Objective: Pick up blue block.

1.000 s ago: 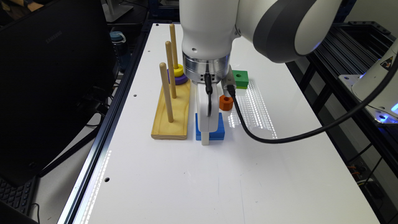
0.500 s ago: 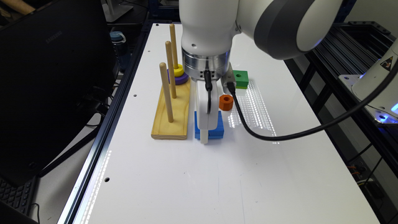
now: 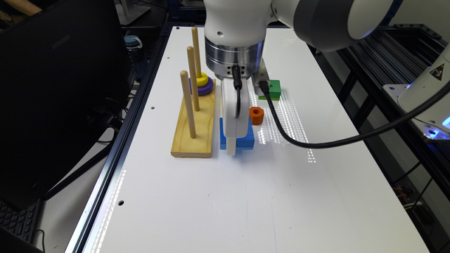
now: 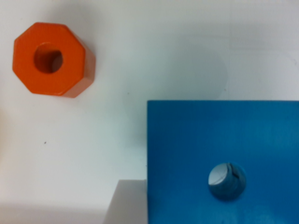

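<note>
The blue block (image 3: 246, 138) is a flat, bright-blue square slab held face-up by the gripper just above the white table (image 3: 211, 196), just beside the wooden peg base (image 3: 193, 130) and close to the orange hexagonal piece (image 3: 256, 115). From the wrist view, its top (image 4: 224, 154) shows a small round hole near the centre.

Flat bright-blue square block (image 4: 187, 140) w/ small round centre hole is held by gripper just above white glossy table (image 4: 140, 56). Orange octagonal block (image 4: 70, 70) w/ centre hole sits apart from blue one, off its corner. Pale grey-white piece (image 4: 126, 205) touches the blue edge.
</note>
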